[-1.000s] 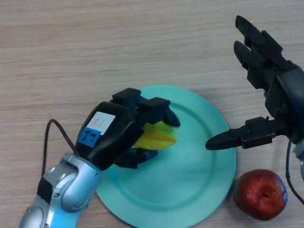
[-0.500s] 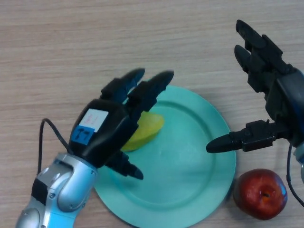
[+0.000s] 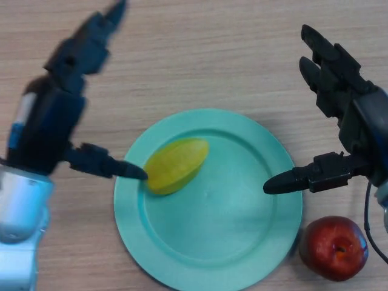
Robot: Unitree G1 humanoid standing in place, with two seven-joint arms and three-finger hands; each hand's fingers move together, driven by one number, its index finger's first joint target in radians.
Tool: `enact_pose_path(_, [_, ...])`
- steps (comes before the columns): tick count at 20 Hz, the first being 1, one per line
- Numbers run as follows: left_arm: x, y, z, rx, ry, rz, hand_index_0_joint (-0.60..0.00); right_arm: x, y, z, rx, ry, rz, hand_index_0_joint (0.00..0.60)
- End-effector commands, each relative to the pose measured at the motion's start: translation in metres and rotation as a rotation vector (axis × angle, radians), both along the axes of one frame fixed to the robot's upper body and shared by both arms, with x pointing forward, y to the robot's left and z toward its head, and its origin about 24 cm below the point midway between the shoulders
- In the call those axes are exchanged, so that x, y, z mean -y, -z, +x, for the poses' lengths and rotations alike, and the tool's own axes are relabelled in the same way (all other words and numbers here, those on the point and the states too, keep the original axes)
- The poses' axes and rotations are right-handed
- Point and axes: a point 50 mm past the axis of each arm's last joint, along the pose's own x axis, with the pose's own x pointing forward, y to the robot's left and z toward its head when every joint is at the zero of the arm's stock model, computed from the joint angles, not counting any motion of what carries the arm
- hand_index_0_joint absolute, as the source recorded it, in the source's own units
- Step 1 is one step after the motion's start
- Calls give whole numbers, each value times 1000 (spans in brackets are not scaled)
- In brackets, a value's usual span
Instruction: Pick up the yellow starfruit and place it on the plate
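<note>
The yellow starfruit (image 3: 176, 165) lies on the left part of the teal plate (image 3: 242, 242). My left hand (image 3: 54, 115) is open, off the plate to the left; its thumb tip is right at the starfruit's left end and its fingers point up and away. My right hand (image 3: 345, 103) is open at the right, its thumb reaching over the plate's right rim, holding nothing.
A red apple (image 3: 333, 247) sits on the wooden table (image 3: 200, 48) just right of the plate's lower right rim, below my right hand.
My left hand let go of the starfruit, opened, and drew back up and to the left. The starfruit now lies on the plate. The right hand has not moved.
</note>
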Motion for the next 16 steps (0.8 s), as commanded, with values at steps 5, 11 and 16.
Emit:
enact_pose_path(5, [-40, -17, -9, 6, 28, -376, 0, 9, -25, -3, 174, -4, 28, 0])
enact_pose_path(11, [-38, 0, -7, -135, 59, -468, 0, 10, -25, -1, 182, 12, 54, 0])
enact_pose_path(16, [-37, 3, -8, -147, 66, -428, 0, 8, -28, -7, 186, 9, 30, 0])
